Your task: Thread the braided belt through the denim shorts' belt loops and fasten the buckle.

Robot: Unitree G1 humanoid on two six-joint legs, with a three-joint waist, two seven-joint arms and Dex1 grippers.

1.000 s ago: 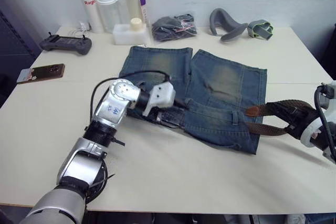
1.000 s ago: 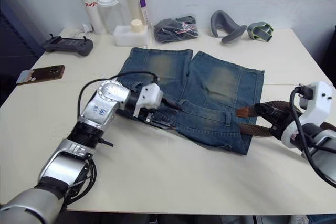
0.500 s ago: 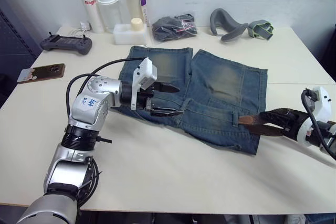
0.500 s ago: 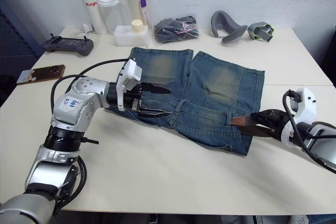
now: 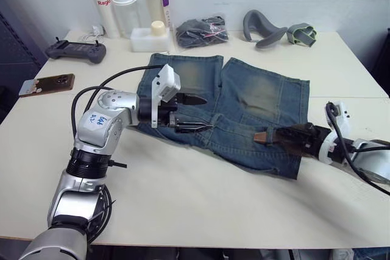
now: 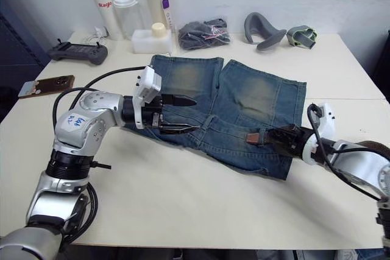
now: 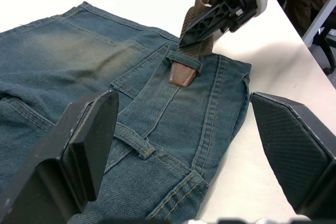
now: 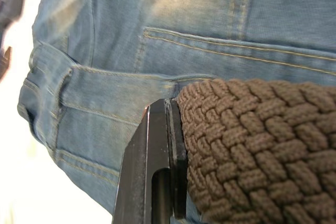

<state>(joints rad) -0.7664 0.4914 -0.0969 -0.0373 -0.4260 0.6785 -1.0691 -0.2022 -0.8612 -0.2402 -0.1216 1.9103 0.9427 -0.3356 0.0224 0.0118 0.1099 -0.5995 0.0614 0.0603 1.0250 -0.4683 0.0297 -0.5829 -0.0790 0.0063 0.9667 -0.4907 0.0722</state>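
The denim shorts point(image 5: 256, 98) lie flat on the table, waistband toward me. My right gripper point(image 5: 285, 137) is shut on the braided belt point(image 8: 262, 145) at the right end of the waistband. The belt's plain brown tip point(image 7: 182, 74) pokes out from under one of the belt loops point(image 7: 185, 60). Another loop point(image 7: 135, 141) lies further along the waistband, nearer my left gripper. That left gripper point(image 5: 198, 114) hovers open just above the left part of the waistband, holding nothing. The buckle is out of view.
Along the far edge stand three bottles point(image 5: 128, 5), a white box point(image 5: 151, 38), a dark bundle in a clear bag point(image 5: 201, 31) and grey curved pieces point(image 5: 268, 28). A controller point(image 5: 76, 50) and a phone point(image 5: 47, 84) lie at the left.
My right gripper has moved left along the waistband, carrying the belt tip under a loop. My left gripper rose off the waistband and now stands open above it.
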